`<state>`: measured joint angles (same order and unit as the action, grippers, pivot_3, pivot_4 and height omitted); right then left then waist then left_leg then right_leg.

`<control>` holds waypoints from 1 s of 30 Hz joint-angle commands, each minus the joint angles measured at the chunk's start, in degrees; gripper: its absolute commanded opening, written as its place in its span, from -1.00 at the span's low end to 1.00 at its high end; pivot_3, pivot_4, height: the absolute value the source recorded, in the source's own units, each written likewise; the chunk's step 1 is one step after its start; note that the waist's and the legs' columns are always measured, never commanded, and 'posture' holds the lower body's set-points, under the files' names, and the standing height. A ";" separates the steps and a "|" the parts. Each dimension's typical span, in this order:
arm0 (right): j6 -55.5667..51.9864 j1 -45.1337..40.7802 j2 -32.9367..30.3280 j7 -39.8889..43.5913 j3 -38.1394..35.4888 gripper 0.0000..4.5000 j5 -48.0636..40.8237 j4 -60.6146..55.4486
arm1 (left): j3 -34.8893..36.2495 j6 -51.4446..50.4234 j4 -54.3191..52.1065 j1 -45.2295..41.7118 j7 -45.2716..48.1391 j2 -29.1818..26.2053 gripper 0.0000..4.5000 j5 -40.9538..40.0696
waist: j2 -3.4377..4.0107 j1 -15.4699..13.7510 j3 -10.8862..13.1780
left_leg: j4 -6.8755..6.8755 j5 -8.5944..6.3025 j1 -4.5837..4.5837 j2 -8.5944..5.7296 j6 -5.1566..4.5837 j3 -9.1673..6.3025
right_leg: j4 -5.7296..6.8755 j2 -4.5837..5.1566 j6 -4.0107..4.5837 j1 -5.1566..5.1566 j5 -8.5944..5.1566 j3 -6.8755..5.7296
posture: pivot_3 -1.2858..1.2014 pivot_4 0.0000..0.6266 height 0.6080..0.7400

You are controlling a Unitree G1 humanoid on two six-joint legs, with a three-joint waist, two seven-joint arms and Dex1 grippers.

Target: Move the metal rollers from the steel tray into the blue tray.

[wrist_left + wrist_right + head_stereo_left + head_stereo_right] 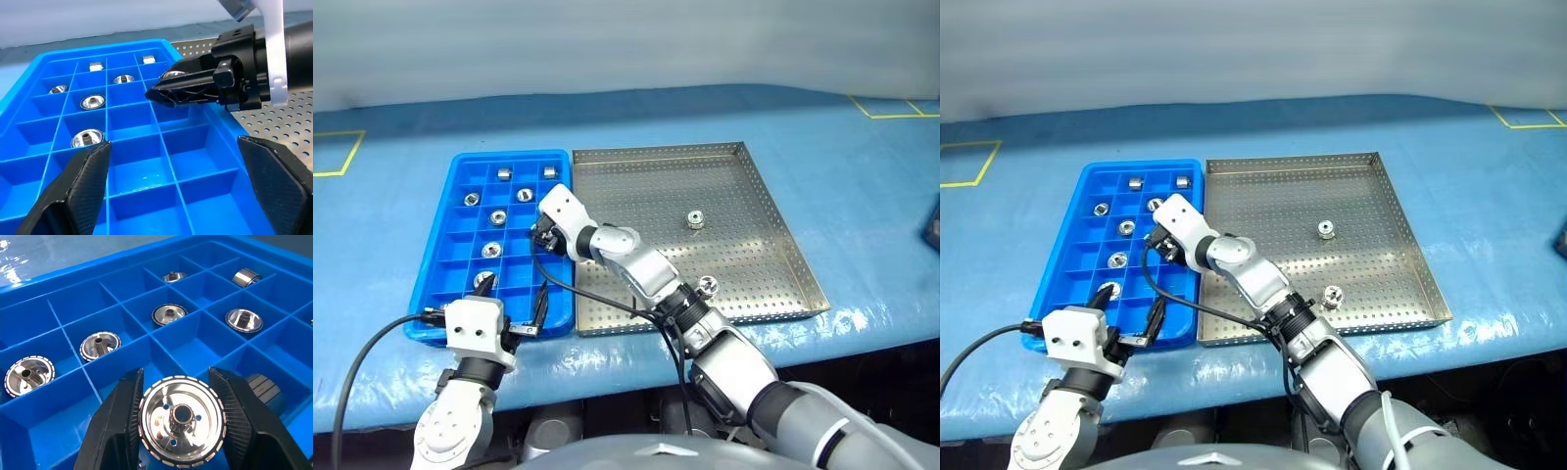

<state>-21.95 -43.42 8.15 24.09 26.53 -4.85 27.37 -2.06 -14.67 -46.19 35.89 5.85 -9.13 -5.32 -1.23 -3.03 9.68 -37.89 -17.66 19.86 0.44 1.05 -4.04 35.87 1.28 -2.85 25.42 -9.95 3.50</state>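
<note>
Head view: the right gripper [542,233] reaches over the blue tray [460,168], clamped on a roller. Two rollers [695,218] lie on the steel tray [783,235], one central, one toward five o'clock. The left gripper [514,305], spread wide, hovers at the blue tray's six o'clock edge.

Left wrist view: fingers [78,191] wide apart over empty compartments.

Right wrist view: the held roller [182,418] sits pinched between both fingers [117,426] above the compartments.

Right pincer [1164,242] hovers over blue tray [1087,257].
</note>
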 commanded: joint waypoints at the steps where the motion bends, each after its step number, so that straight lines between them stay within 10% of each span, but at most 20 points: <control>1: 2.99 -6.27 10.90 1.02 0.06 -0.23 -0.89 -0.30 | -0.18 2.21 -3.93 1.18 -0.99 0.77 1.00 1.07 | 0.01 -0.20 0.00 | 0.01 0.00 0.00 0.00 0.00 -0.01 | 0.01 0.00 0.01 0.00 -0.01 -0.01 | 0.37 -0.52 1.00; 24: 7.90 -11.10 12.86 4.30 -2.47 -0.23 -3.80 15.00 | -1.88 6.56 -5.38 8.59 -2.78 3.69 1.00 2.75 | 0.25 -6.09 0.14 | 0.06 0.00 0.06 0.05 0.00 -0.41 | 0.03 -0.03 0.26 -0.03 -0.19 -0.40 | 0.45 -0.52 1.00; 30: 7.17 -11.16 12.77 3.91 -4.07 0.65 -5.55 13.35 | -1.86 5.93 -5.13 7.55 -1.91 3.05 1.00 2.09 | 0.28 -6.03 0.16 | 0.06 0.00 0.07 0.05 0.00 -0.43 | 0.04 -0.04 0.26 -0.03 -0.19 -0.42 | 0.42 -0.52 1.00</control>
<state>-14.45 -50.18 8.44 28.44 23.80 -9.56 41.98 -3.67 -9.54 -48.49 43.60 3.63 -5.85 -2.94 -0.94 -9.06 9.85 -37.82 -17.66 19.93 0.49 1.05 -4.47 35.91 1.25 -2.59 25.40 -10.14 3.07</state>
